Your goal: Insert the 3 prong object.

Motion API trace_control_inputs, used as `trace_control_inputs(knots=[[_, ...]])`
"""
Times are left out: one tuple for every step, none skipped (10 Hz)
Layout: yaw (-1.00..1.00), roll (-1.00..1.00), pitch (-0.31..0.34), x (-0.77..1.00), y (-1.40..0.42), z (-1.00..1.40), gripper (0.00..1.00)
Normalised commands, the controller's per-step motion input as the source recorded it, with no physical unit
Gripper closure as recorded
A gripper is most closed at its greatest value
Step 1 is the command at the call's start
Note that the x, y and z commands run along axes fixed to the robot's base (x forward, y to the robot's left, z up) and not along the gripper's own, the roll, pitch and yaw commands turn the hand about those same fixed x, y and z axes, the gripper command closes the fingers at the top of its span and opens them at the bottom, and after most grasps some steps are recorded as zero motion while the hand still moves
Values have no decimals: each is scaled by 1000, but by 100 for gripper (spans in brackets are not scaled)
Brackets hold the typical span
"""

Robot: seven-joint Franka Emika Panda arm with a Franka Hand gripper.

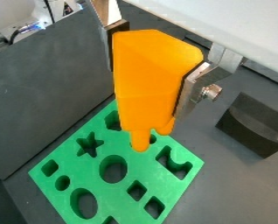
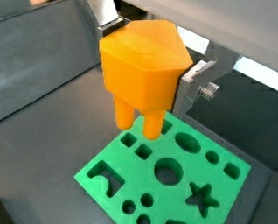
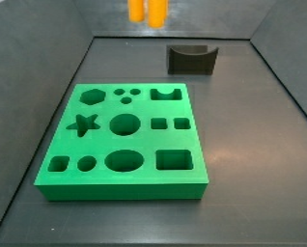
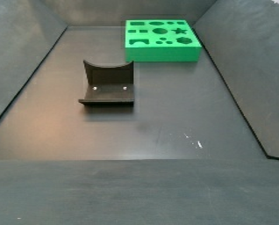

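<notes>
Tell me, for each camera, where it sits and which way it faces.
Wrist view: on the arm, looking down past the hand, shut on the bright orange plastic 3 prong object, above the green block with shaped holes.
Wrist view: same, from the opposite side; silver finger shows.
Side view: high, near the block; only the prong tips show.
Side view: far end, dark grey curved block nearest; no hand.
All share the green block.

Both side views look down, sharing the green block [image 3: 124, 140]
</notes>
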Motion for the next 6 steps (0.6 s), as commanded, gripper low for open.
trace_control_inputs(knots=[[-763,83,0,0,209,-969,100],[-777,109,0,0,183,-943,100],[-780,113,0,0,174,-931,100],[-797,91,0,0,151,-931,100],[-777,59,0,0,217,-911,100],[-669,13,0,-40,317,-843,100]])
